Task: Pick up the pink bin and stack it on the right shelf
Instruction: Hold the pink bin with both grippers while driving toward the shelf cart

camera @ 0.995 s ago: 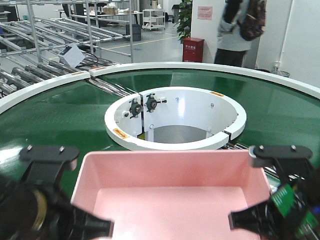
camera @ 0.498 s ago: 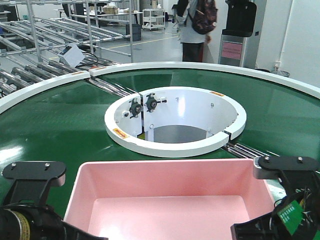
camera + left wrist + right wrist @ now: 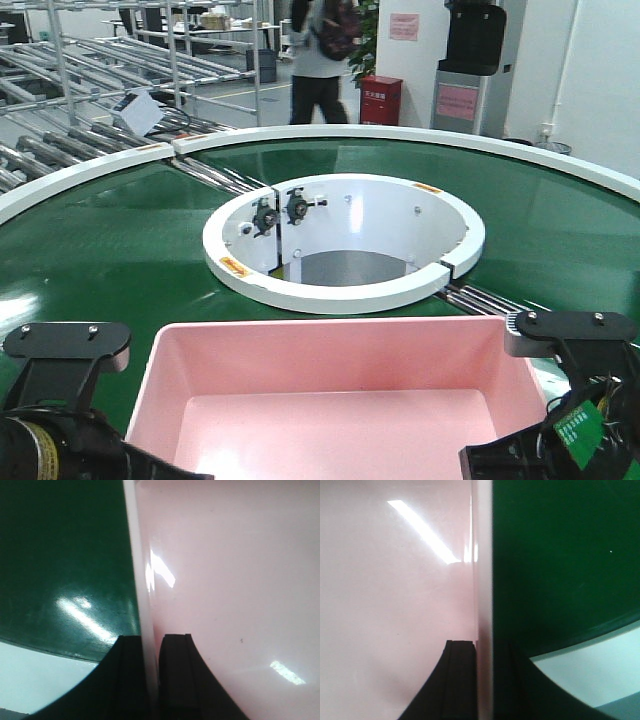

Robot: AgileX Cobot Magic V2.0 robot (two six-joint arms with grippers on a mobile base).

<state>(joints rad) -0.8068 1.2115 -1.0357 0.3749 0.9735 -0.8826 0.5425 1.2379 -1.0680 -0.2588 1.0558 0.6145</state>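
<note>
The pink bin (image 3: 340,400) fills the bottom middle of the front view, held just above the green conveyor belt (image 3: 120,250). My left gripper (image 3: 150,642) is shut on the bin's left rim (image 3: 142,580), one black finger outside, one inside the pink wall (image 3: 230,580). My right gripper (image 3: 482,647) is shut on the bin's right rim (image 3: 481,555) the same way, with the pink inside (image 3: 395,580) to its left. Both arms show at the front view's lower corners, left (image 3: 60,400) and right (image 3: 570,400). The right shelf is out of view.
A white ring (image 3: 345,240) surrounds a round opening in the middle of the belt, just beyond the bin. The belt's white outer edge (image 3: 400,133) curves behind. A person (image 3: 320,60) walks at the back, near roller racks (image 3: 90,80) and a red box (image 3: 383,98).
The bin has come lower and nearer in the front view over the second, with both arms coming nearer at its sides. The person at the back has walked from right to left.
</note>
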